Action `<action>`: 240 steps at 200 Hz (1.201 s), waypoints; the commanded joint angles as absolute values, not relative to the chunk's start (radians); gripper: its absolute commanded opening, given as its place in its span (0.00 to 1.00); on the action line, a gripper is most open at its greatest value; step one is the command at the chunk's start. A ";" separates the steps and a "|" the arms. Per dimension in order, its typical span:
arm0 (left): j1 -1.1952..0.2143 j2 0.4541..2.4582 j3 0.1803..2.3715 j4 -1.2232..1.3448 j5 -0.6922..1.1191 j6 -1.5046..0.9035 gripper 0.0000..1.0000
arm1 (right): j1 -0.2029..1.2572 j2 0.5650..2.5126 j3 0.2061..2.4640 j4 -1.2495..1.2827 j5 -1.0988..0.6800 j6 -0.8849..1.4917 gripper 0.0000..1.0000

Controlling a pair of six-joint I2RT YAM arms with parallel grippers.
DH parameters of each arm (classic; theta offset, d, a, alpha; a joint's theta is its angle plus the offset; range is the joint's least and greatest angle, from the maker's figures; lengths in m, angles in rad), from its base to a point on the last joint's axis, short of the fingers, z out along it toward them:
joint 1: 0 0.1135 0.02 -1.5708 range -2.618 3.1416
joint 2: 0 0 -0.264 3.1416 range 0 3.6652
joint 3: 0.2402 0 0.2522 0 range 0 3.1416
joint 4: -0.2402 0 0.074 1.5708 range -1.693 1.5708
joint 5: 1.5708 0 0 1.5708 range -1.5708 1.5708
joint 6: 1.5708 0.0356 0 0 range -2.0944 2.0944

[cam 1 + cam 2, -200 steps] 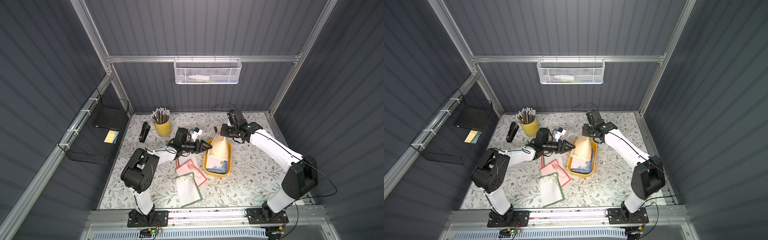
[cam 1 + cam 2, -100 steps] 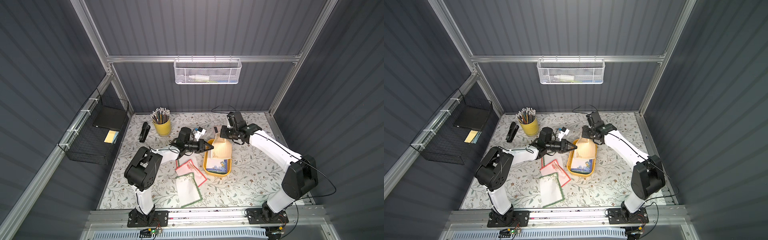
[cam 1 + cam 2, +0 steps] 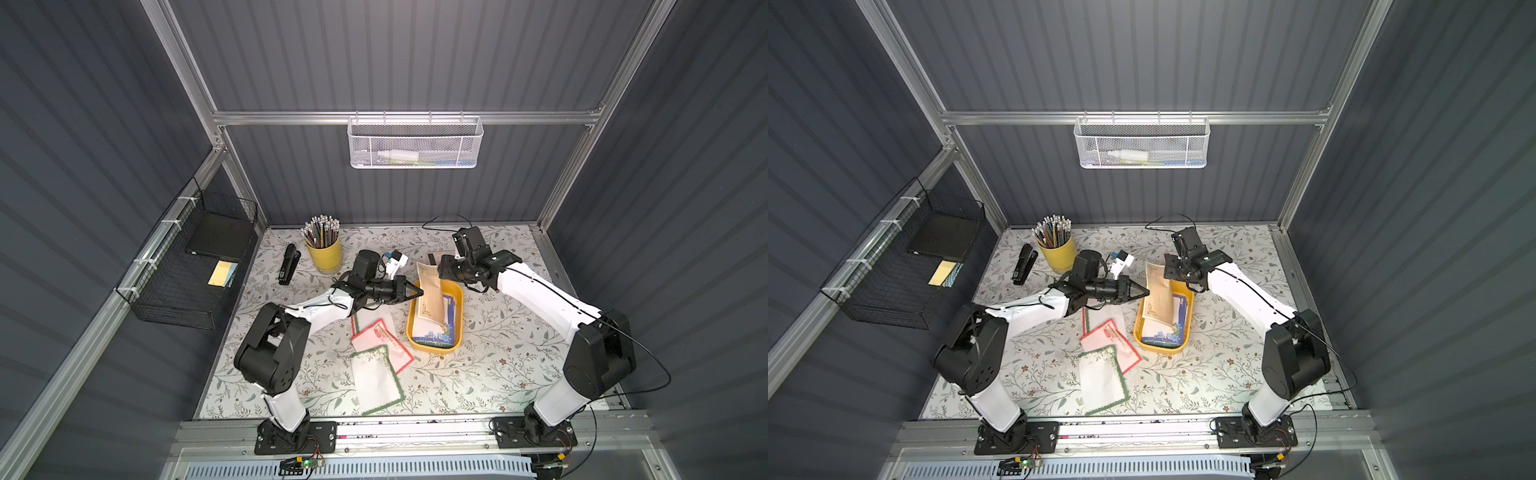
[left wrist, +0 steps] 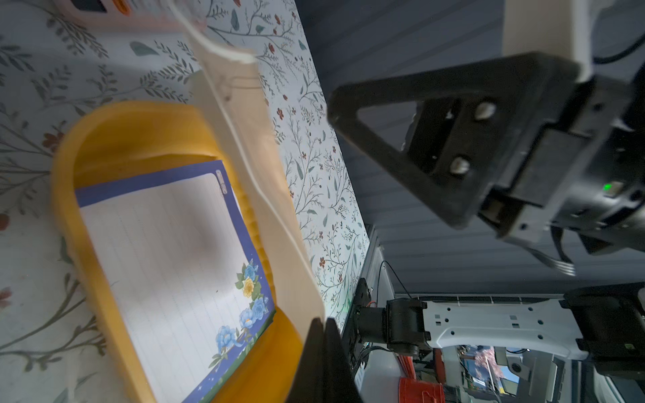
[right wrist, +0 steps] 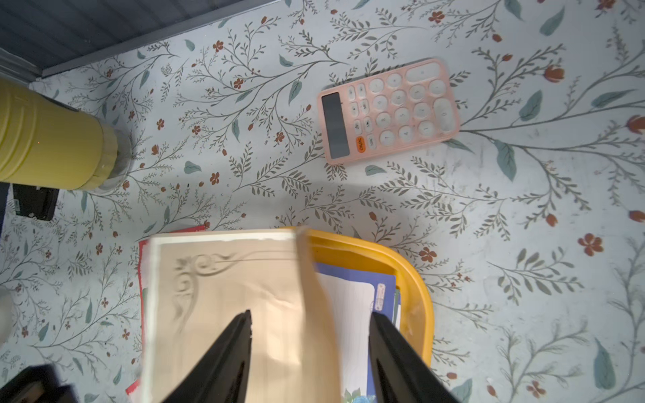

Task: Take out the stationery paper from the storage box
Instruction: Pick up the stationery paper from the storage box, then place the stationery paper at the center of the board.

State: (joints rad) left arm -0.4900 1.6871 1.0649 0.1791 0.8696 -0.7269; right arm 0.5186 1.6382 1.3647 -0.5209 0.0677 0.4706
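The storage box [image 3: 459, 316] [image 3: 1188, 320] is a shallow yellow tray at mid-table. A tan sheet of stationery paper [image 3: 432, 291] [image 3: 1160, 293] [image 5: 227, 289] stands tilted up out of the tray's left side. My left gripper [image 3: 419, 292] [image 3: 1145, 292] [image 4: 323, 322] is shut on that sheet's edge. My right gripper [image 3: 442, 272] [image 5: 309, 314] hovers over the sheet's far end, open, its fingers apart on either side of the paper. A blue-floral sheet [image 3: 440, 328] [image 4: 167, 244] lies flat in the tray. A red-bordered sheet [image 3: 380, 336] and a green-bordered sheet [image 3: 376, 380] lie on the table left of the tray.
A yellow pencil cup [image 3: 324, 253] and a black stapler [image 3: 289, 264] stand at the back left. A pink calculator [image 5: 387, 111] lies behind the tray. A black wire basket [image 3: 187, 266] hangs on the left wall, a white mesh basket [image 3: 415, 143] on the back wall.
My left gripper stayed at the tan sheet's edge. My right gripper, which was shut on the sheet's far end, has opened.
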 commanded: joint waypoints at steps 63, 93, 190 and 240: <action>-0.149 1.271 1.118 -0.469 0.708 -0.480 0.00 | 0.522 1.658 1.358 -0.529 0.100 0.463 0.60; -0.094 1.272 1.145 -0.656 0.619 -0.382 0.00 | 0.521 1.665 1.358 -0.535 0.097 0.455 0.60; 0.012 1.333 1.131 -0.746 0.461 -0.295 0.00 | 0.522 1.681 1.348 -0.553 0.105 0.445 0.60; 0.014 1.392 1.117 -0.651 0.493 -0.311 0.00 | 0.521 1.698 1.345 -0.566 0.099 0.442 0.59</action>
